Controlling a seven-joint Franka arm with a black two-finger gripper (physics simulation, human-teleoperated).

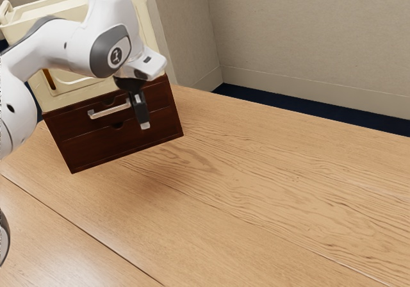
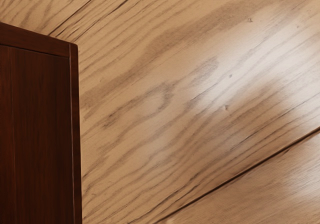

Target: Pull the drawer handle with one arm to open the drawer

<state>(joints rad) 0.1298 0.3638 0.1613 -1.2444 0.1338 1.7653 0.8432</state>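
Silver in colour, the handle [image 1: 106, 112] is seen in the exterior view on the closed upper drawer [image 1: 73, 127] of the brown cabinet [image 1: 115, 151], near the gripper [image 1: 145, 125], whose opening and hold cannot be determined, while in the wrist view the cabinet's edge is shown against the grained table [image 2: 165, 134].

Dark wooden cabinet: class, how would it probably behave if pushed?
The cabinet should stay stiff, being a boxy, straight-sided body. Sitting squarely on the table, it would more likely slide than roll. The cream bin, apparently stacked on top, may add weight.
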